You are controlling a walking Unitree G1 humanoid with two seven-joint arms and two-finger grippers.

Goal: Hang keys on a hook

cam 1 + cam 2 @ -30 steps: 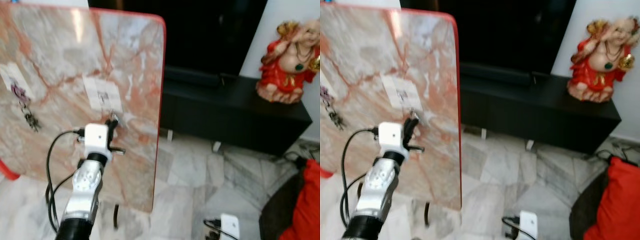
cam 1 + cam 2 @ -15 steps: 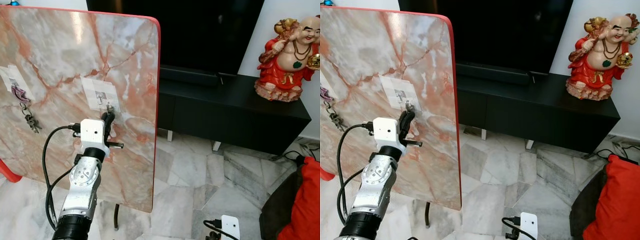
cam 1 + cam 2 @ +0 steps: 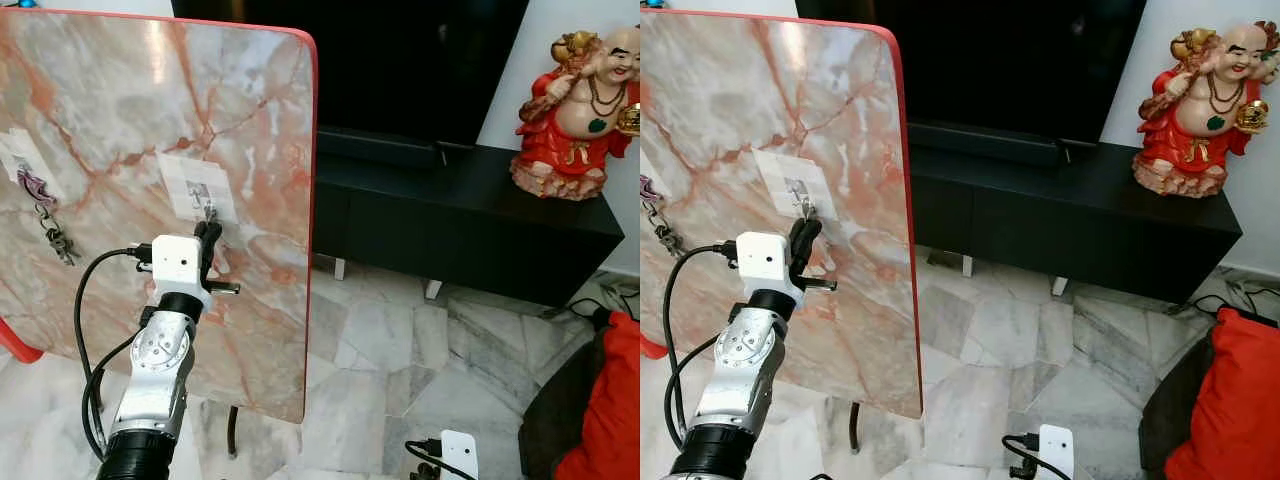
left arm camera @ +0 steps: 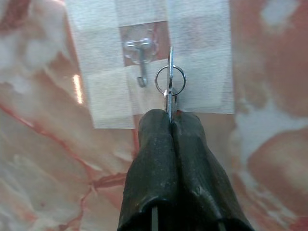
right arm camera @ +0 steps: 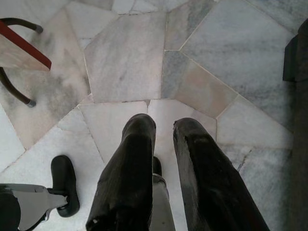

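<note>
A small metal hook (image 4: 140, 50) is taped under a white patch (image 3: 197, 187) on the upright marble-patterned board (image 3: 120, 110). My left gripper (image 4: 169, 117) is shut on a key with its ring (image 4: 170, 79) sticking out past the fingertips. The ring sits just beside the hook and a little lower, apart from it. In the left eye view that gripper (image 3: 208, 232) is right below the hook (image 3: 208, 207). Another bunch of keys (image 3: 50, 228) hangs from a second taped hook at the board's left edge. My right gripper (image 5: 163, 129) hangs open over the floor.
A black low cabinet (image 3: 470, 225) with a red figurine (image 3: 580, 105) stands to the right, a dark screen behind it. A red cushion (image 3: 612, 410) lies on the marble floor. Board legs (image 5: 17, 91) stand below my left arm.
The blur has cleared as the camera settled. My left gripper has risen slightly with the key, bringing the ring closer to the hook.
</note>
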